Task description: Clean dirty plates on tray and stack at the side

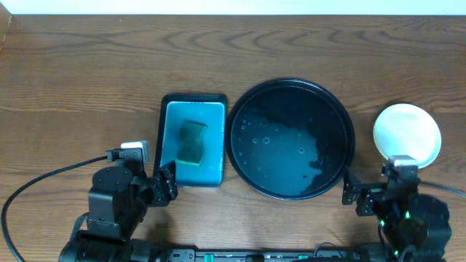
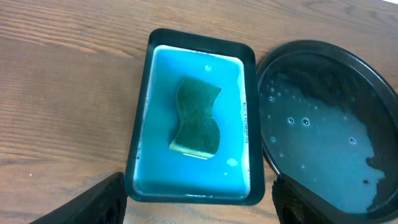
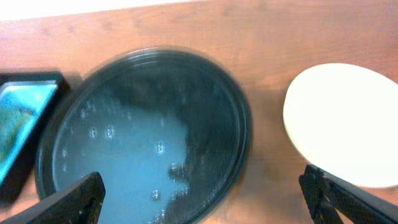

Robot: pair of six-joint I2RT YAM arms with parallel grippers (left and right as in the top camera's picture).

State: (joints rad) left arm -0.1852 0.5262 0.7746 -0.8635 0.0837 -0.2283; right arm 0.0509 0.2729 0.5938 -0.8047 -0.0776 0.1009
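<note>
Seen from above, with twelve o'clock at the far edge, a wooden table (image 1: 87, 87) holds a large round black tray (image 1: 284, 138) near its centre. The tray is bare of plates and carries only a wet, bubbly film, which suggests the washing is done. At three o'clock, off the tray, lie the plates (image 1: 407, 134), white on top. How many sit beneath it cannot be told. Just beside the round tray on its nine o'clock side sits a smaller rectangular tray (image 1: 192, 99) with shallow teal water, where a green sponge (image 1: 193, 142) lies soaking. The left gripper (image 1: 166, 185) waits at seven o'clock facing the sponge, its jaws spread wide and empty. The right gripper (image 1: 373, 195) waits at five o'clock between tray and plates, its jaws likewise spread and holding nothing.
</note>
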